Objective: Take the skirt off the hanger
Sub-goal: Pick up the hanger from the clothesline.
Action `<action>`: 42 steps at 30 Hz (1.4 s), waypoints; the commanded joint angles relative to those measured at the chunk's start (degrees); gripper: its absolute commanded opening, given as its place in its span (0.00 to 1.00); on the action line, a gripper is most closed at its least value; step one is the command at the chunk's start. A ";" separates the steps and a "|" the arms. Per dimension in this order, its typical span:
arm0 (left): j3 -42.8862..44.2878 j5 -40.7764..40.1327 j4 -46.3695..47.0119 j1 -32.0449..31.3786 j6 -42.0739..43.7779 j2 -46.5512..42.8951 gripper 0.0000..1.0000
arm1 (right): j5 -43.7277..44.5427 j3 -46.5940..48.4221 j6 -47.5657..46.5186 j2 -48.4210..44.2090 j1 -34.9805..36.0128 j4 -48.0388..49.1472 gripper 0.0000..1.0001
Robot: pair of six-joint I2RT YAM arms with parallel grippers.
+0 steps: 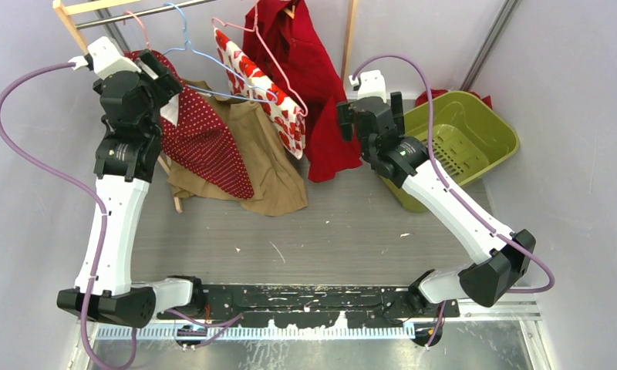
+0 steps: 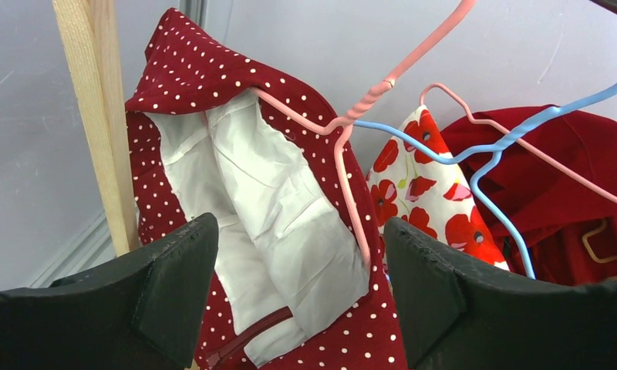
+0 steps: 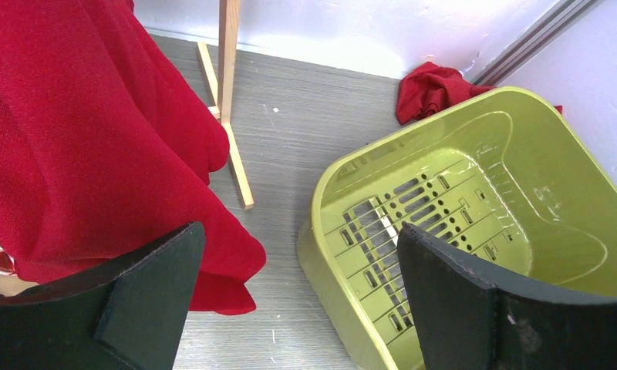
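Grey tabletop [image 1: 352,223] runs from the arm bases out to the wooden rack [image 2: 97,116] at the back, and everything that matters hangs off that rack. Nearest me, the left arm stands tall, its long links almost upright and the wrist tipped forward. That puts the left gripper [image 2: 298,247] just short of the rack's left post, fingers spread wide and holding nothing. The right arm leans out low towards the rack's right post. The right gripper [image 3: 298,254] is likewise parted and empty, aimed forward between a red garment [image 3: 82,116] and the green basket [image 3: 332,285].

Beyond the left fingers hangs the skirt [image 2: 205,85], dark red with white dots, white lining showing. Its waistband is draped over a pink hanger [image 2: 369,96] at the rack's left end.

I'd call this the approach for a grasp. To do it well, close on the waistband cloth alone, clear of the pink wire and the blue hanger [image 2: 499,223] crossing beside it. Then slide the fabric off the hanger's shoulder rather than tugging down, or the whole hanger may leave the rack
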 commanded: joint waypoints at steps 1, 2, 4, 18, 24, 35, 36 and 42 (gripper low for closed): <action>-0.01 -2.42 5.12 -0.22 0.56 0.86 0.78 | -0.33 0.67 -0.52 -2.28 0.05 0.90 1.00; 0.10 -2.59 5.23 -0.19 0.58 1.21 0.78 | -0.25 0.53 -0.63 -2.38 0.05 0.90 1.00; 0.28 -2.66 5.68 -0.18 0.59 1.99 0.77 | 0.07 0.33 -0.73 -2.42 0.10 0.81 1.00; 1.35 -3.79 6.77 -0.22 2.30 6.06 0.68 | 1.25 -1.26 -1.71 -2.43 0.09 1.29 1.00; 2.11 -3.79 7.06 -0.18 4.80 6.10 0.39 | 1.19 -1.66 -1.71 -1.88 0.05 1.31 1.00; -1.95 -1.88 6.15 -0.18 15.77 4.90 0.00 | 1.21 -2.32 -2.55 -2.14 0.06 1.08 1.00; -2.20 -2.12 6.23 -0.14 17.16 4.91 0.00 | 1.06 -2.40 -2.50 -2.08 0.06 1.22 1.00; -4.00 -1.10 8.31 0.91 23.77 6.09 0.00 | 0.81 -3.40 -2.50 -1.92 0.09 1.82 1.00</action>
